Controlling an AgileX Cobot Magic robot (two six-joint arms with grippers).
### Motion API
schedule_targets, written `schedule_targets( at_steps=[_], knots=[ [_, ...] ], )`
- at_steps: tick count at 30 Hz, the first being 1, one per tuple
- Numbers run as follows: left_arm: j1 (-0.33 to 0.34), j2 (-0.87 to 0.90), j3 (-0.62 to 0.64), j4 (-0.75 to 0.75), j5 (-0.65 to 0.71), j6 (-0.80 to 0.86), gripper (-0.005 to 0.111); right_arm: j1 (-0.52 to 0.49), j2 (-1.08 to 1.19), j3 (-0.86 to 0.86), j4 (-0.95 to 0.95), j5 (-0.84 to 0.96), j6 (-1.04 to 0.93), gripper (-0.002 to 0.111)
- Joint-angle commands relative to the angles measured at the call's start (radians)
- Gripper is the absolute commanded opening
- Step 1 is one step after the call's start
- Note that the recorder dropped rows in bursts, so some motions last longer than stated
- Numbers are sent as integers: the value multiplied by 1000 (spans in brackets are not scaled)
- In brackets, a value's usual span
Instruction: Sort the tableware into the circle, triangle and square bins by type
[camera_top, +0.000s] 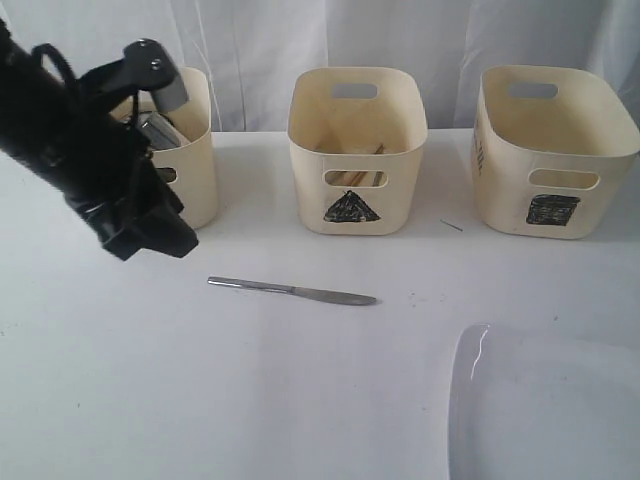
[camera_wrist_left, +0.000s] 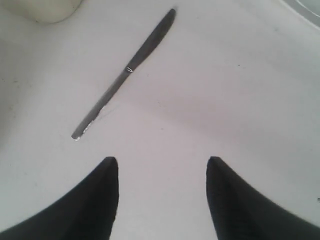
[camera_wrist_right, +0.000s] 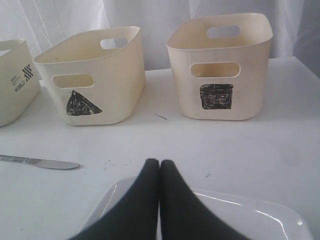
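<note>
Large white square plate (camera_top: 540, 410): nearest item, lying flat at the front right of the desk (camera_top: 250, 400). It is not yet sorted and is judged bound for the square-marked tub.
Right gripper (camera_wrist_right: 159, 164): fingers pressed together with nothing between them, held well above the desk and pointing nearly level out over the plate. It appears to be parked while the other arm works.
Steel table knife (camera_top: 295, 290): lies flat on the bare desk in front of the triangle-marked tub, well apart from the plate. Its handle end points towards the left arm (camera_top: 90, 160), so that side is the one placed to reach it.
Left gripper (camera_wrist_left: 162, 160): fingers spread and empty, above the desk with the knife's handle end just ahead. The placing suggests an approach to pick up the knife.
Cream plastic tub with black triangle (camera_top: 400, 190): middle of the back row. Wooden chopsticks (camera_top: 350, 178) show through its handle slot, so long utensils seem to go here, and probably the knife too.
Cream plastic tub with black square (camera_top: 500, 190): right of the row. No contents are visible.
Third cream plastic tub (camera_top: 195, 190): left of the row, partly behind the left arm, its mark hidden. By elimination it is the circle tub. Steel ware shows at its rim, but its kind is unclear.
Handling note: the knife is thin and lies flush with the desk, so a grasp probably needs the fingertips very low.
</note>
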Motion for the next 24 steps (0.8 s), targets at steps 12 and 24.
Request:
schedule_targets(
  at_steps=[12, 24],
  knots=[
    [-30, -494, 320, 46, -22, -75, 61, -4, -6, 6, -1, -8, 1, 0],
    [-71, -394, 320, 115, -117, -142, 61, -4, -6, 6, -1, -8, 19, 0]
  ],
)
